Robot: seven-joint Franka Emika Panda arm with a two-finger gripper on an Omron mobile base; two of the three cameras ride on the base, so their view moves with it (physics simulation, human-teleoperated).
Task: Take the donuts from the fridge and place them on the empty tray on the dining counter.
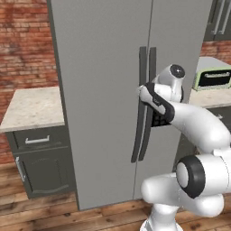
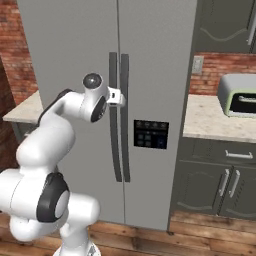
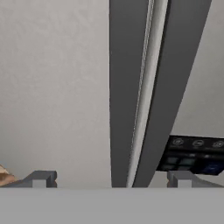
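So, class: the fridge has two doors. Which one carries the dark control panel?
The right-hand door of the fridge: the dark control panel sits beside its handle. The left door is plain grey.

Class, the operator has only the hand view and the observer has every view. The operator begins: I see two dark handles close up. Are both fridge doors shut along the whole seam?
Observer: Yes, both doors of the fridge sit flush along all the seam I can see.
Operator: What is on the robot's right?
Observer: A stone-topped counter with a pale green toaster oven on it.
Operator: And on its left?
Observer: A beige worktop over a dark drawer, with a brick wall behind.
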